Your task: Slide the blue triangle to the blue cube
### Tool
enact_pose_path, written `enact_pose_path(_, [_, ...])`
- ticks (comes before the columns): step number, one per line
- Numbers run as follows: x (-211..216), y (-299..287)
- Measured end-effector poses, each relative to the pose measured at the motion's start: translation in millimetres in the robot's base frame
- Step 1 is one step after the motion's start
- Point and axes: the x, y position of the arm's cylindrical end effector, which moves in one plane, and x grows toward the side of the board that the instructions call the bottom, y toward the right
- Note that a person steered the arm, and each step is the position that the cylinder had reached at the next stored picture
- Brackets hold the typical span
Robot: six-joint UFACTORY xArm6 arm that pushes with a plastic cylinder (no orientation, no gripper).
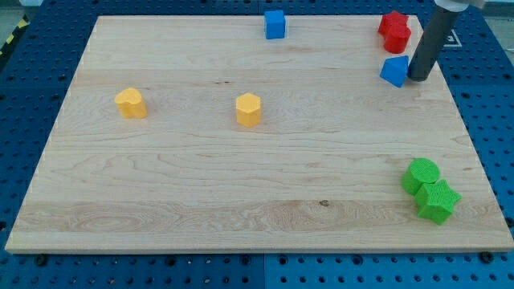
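The blue triangle point(394, 71) lies near the board's right edge, toward the view's top. The blue cube point(275, 24) stands at the top edge, near the middle, well to the left of the triangle. My tip point(418, 77) is right next to the triangle's right side, touching or nearly touching it. The rod rises from there toward the view's top right.
Two red blocks point(395, 30) sit together just above the triangle at the top right. Two yellow blocks point(130, 103) point(249, 109) stand left of centre. A green cylinder point(422, 174) and a green star point(438, 201) sit at the bottom right. The wooden board point(241, 185) ends close to the tip's right.
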Motion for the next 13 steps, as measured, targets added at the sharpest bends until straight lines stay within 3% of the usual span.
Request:
enact_pose_path(2, [0.0,-20.7])
enact_pose_path(8, [-56.5,-203.7])
enact_pose_path(10, [-68.9,-208.6])
enact_pose_path(12, [-24.5,-164.8])
enact_pose_path(13, [-42.3,-157.8])
